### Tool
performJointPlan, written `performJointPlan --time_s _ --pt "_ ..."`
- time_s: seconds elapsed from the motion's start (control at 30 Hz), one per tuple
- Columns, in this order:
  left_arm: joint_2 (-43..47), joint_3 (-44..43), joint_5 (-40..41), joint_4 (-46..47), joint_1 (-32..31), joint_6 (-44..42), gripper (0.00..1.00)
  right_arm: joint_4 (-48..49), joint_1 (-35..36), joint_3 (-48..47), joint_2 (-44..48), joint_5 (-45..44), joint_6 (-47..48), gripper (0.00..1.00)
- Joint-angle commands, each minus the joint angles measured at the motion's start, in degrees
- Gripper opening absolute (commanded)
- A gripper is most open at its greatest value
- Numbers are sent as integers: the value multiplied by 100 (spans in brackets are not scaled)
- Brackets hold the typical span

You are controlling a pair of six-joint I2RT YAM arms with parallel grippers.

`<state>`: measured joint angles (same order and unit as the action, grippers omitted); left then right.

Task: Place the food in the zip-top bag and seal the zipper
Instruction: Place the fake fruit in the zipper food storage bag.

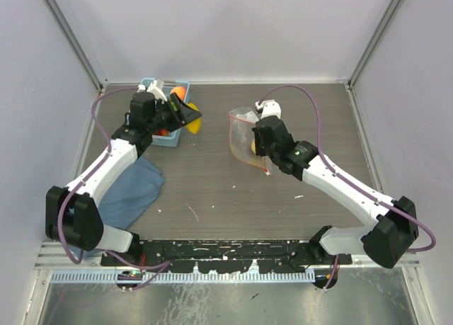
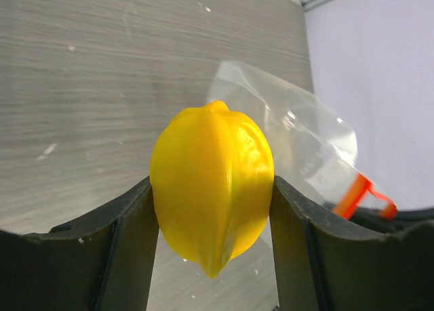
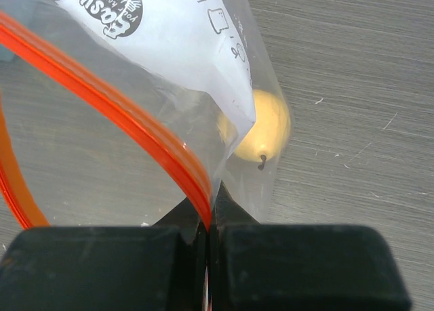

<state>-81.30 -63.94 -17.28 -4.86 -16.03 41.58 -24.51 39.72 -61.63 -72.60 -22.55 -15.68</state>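
Gripping a yellow ridged plastic fruit (image 2: 211, 155) in the left gripper (image 2: 211, 202), upper left of the top view, beside the light blue plastic basket (image 1: 168, 139). Pinching the red-orange zipper strip (image 3: 135, 131) of the clear crinkly zip-top bag (image 3: 102, 162) in the right gripper (image 3: 207, 236), upper centre, pale yellow round fruit (image 3: 264, 128) inside.

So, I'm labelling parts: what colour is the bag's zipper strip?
Red-orange. The zipper shows best in the right wrist view.
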Motion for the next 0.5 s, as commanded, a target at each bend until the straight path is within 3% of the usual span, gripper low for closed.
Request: performJointPlan --time_s 0.0,0.23,0.47 --pt "602 140 -346 660 -298 505 31 430 -7 -340 47 26 -254 1" --pt "1225 346 -623 619 -781 866 29 588 5 -280 -26 224 -404 1" --pt "1332 401 -411 681 -1577 1084 26 772 26 -203 -14 418 -487 1"
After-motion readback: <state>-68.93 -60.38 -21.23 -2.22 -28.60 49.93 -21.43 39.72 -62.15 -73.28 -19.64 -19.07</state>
